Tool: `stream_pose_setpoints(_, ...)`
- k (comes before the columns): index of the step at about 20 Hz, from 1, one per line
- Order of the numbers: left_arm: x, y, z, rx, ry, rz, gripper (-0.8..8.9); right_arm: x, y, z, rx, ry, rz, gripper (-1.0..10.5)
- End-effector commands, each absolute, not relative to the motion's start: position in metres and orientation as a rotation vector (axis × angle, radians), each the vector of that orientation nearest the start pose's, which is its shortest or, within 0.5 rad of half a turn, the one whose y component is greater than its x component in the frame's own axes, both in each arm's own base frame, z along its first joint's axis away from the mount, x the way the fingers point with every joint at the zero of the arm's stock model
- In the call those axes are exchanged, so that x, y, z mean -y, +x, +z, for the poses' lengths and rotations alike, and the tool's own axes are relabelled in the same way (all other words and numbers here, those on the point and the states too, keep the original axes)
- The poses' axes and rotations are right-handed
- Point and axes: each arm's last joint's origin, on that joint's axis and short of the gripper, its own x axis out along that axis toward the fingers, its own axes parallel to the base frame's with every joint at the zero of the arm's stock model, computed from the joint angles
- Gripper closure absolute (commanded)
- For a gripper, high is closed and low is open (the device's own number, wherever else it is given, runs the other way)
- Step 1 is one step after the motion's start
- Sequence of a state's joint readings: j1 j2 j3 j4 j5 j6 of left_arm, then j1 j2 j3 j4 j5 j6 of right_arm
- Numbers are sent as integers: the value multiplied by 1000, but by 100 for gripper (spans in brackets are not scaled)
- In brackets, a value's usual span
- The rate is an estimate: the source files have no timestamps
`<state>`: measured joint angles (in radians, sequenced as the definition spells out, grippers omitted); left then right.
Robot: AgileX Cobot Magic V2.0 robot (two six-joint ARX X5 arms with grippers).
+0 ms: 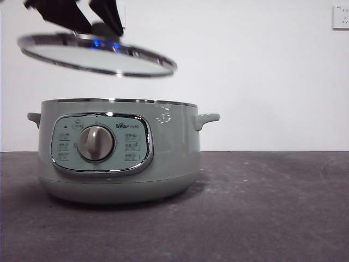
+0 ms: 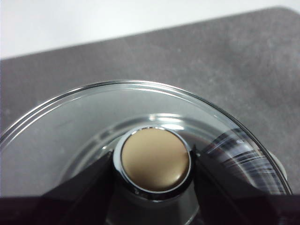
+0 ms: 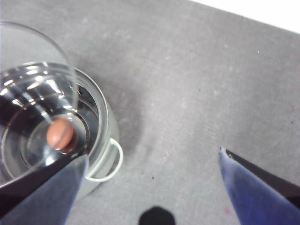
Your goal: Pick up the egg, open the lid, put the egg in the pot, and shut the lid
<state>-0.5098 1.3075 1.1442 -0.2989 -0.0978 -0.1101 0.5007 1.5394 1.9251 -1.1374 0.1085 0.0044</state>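
The pale green pot [image 1: 169,147] stands uncovered on the table, left of centre. The lid [image 1: 98,57], clear glass with a chrome rim, hangs tilted well above the pot. My left gripper [image 1: 101,24] is shut on its knob [image 2: 155,159], with a black jaw on each side of the knob in the left wrist view. In the right wrist view the reddish-brown egg [image 3: 61,134] lies inside the pot [image 3: 110,136], seen through the glass lid [image 3: 42,56]. My right gripper [image 3: 153,154] is open and empty, high over the table beside the pot. The egg is hidden in the front view.
The dark grey table [image 1: 262,207] stretches to the right of the pot. A white wall with a socket [image 1: 341,16] stands behind. A small dark part of my right gripper shows at the bottom edge of the right wrist view.
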Motion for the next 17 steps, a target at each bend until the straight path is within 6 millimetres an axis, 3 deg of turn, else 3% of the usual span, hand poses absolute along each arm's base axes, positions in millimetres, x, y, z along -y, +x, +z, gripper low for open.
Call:
stream_pose_setpoints(1, 148, 260, 336, -421, 2, -395, 822, -133, 252, 451, -720, -212, 362, 478)
stream_pose_setpoints(7, 167, 274, 313, -465, 13, -415, 822, -133, 252, 450, -720, -212, 362, 478)
stream_pose_setpoints(17, 167, 272, 300, -565, 30, -403, 822, -133, 252, 451, -719, -212, 362, 478)
